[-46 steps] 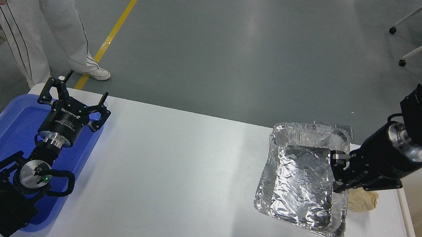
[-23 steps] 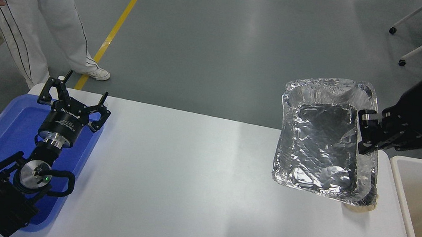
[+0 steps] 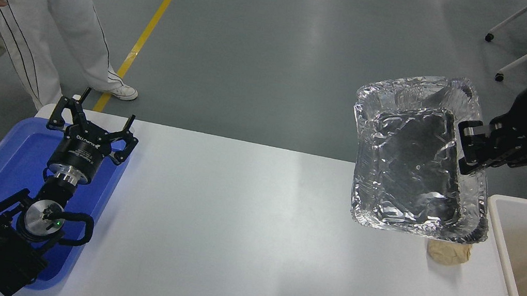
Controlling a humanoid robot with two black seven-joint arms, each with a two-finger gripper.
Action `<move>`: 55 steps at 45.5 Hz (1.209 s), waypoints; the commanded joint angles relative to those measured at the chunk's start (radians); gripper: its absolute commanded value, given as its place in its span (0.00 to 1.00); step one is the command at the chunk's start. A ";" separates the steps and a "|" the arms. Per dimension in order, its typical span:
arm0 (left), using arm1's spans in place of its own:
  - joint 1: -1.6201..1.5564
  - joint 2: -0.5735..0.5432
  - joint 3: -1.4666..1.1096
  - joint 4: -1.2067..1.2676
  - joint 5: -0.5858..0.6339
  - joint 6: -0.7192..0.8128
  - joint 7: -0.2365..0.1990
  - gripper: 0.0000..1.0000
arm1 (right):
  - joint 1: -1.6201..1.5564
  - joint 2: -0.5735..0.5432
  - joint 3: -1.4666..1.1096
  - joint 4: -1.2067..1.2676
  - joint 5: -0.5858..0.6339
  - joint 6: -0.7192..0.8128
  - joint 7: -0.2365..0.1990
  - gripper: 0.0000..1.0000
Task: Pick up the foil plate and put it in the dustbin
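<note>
While the foil plate (image 3: 416, 155) is pinched by its right rim in the right gripper (image 3: 470, 147), raised at the frame's upper right, the dustbin (image 3: 505, 226) is found just below-right of it.

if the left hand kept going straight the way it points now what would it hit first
Probably nothing on the table. The left hand, parked open over the blue tray, points toward the table's far edge, and a person in white trousers stands just beyond it. Depth is hard to judge from this view.
</note>
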 commanded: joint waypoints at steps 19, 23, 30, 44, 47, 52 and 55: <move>0.000 0.000 0.000 0.000 -0.001 0.000 0.000 1.00 | -0.055 -0.263 -0.042 -0.062 -0.250 0.000 -0.004 0.00; 0.001 0.000 0.000 0.001 -0.001 0.000 0.000 1.00 | -0.059 -0.300 -0.053 -0.073 -0.300 0.000 -0.005 0.00; 0.001 0.000 0.000 0.000 -0.001 0.000 0.000 1.00 | -0.075 -0.390 -0.084 -0.099 -0.365 0.000 -0.007 0.00; 0.001 0.000 0.000 0.000 -0.001 0.000 0.000 1.00 | -0.067 -0.553 -0.228 -0.174 -0.370 0.000 -0.007 0.00; 0.001 0.000 0.000 0.000 -0.001 0.000 -0.002 1.00 | -0.069 -0.586 -0.246 -0.191 -0.377 0.000 -0.007 0.00; 0.001 0.000 0.000 0.001 -0.001 0.000 -0.002 1.00 | -0.072 -0.620 -0.269 -0.220 -0.394 0.000 -0.007 0.00; 0.001 0.000 0.000 0.000 -0.001 0.000 -0.002 1.00 | -0.078 -0.634 -0.272 -0.246 -0.406 0.000 -0.007 0.00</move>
